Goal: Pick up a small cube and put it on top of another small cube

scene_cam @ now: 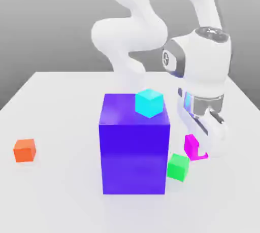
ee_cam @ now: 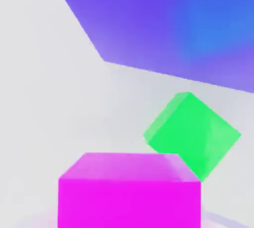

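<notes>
The gripper (scene_cam: pixel 199 148) was clamped shut on the small cube (scene_cam: pixel 192 145), low beside the green cube (scene_cam: pixel 178 166), so the grasp looked done; next came a lift and carry. The hand view showed the small cube (ee_cam: pixel 129 192) filling the foreground before the purple block (ee_cam: pixel 188 23).

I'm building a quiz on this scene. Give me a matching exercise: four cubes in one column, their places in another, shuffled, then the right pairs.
Things:
1. magenta small cube
2. green small cube
3. cyan small cube
4. orange small cube

Places:
A. on top of the big blue-purple block
B. alone on the table, far toward the exterior view's left
C. at the gripper, beside the block
D. on the table at the block's lower corner, on the exterior view's right

Pairs: 1-C, 2-D, 3-A, 4-B
</notes>
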Controlling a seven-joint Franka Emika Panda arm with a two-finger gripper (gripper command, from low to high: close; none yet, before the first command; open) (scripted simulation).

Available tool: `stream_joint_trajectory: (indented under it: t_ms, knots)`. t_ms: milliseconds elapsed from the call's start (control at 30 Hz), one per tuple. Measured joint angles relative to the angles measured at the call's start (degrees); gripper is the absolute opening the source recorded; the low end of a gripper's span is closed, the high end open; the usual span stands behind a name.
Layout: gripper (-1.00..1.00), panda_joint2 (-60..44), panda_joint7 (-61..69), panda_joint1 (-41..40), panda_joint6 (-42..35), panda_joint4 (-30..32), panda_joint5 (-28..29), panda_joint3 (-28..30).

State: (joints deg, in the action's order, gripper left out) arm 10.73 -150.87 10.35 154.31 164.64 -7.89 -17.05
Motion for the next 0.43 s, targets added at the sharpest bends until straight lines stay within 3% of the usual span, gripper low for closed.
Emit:
stream_joint_trajectory:
  t_ms: [133, 300, 333, 433]
  knots:
    - [-1.0, 0.1, -4.7, -0.9, 3.3, 3.4, -0.6, -0.8]
    - [-1.0, -10.0, -10.6, -2.8, 13.0, 3.3, 7.5, -0.4]
    - [1.0, -11.6, -12.1, -2.9, 14.4, 3.2, 9.6, 0.3]
    - [1.0, -11.6, -12.1, -3.5, 14.4, 3.2, 9.6, 0.3]
